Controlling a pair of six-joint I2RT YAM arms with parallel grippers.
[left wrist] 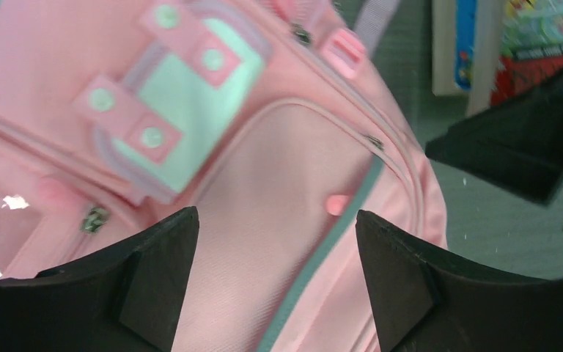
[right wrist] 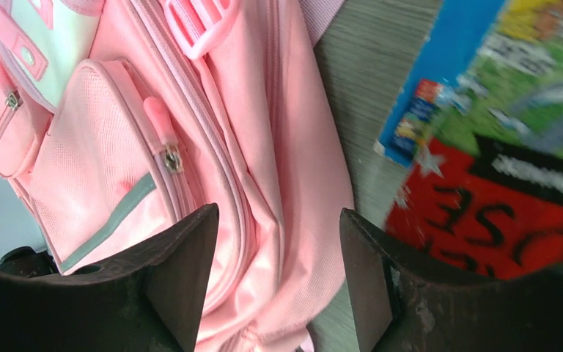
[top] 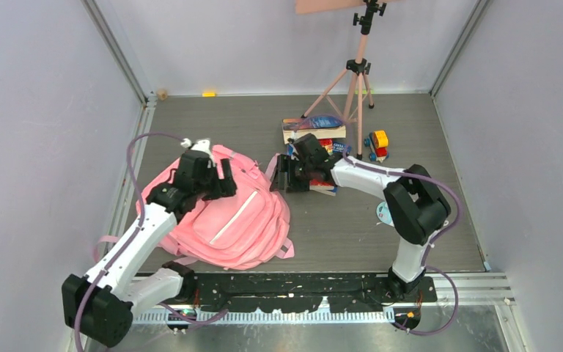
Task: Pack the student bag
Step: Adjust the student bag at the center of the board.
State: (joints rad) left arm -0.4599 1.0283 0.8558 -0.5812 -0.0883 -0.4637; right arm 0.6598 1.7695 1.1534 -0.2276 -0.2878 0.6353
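Note:
The student bag (top: 242,220), a big soft pink backpack, lies flat on the grey floor at left centre. My left gripper (top: 223,180) hovers over its upper front. In the left wrist view it (left wrist: 275,214) is open, with the front pocket, a grey stripe and the pale patch (left wrist: 183,110) of the bag (left wrist: 264,161) below it. My right gripper (top: 282,176) sits at the bag's right edge. In the right wrist view its jaws (right wrist: 277,211) stand apart, straddling a fold of the bag's pink fabric (right wrist: 278,132) without pinching it.
A colourful book (right wrist: 498,147) lies right beside the right gripper. More books (top: 314,128) are stacked behind it. A toy truck (top: 377,143) stands to their right, and a pink tripod (top: 358,81) stands at the back. Walls close in on three sides.

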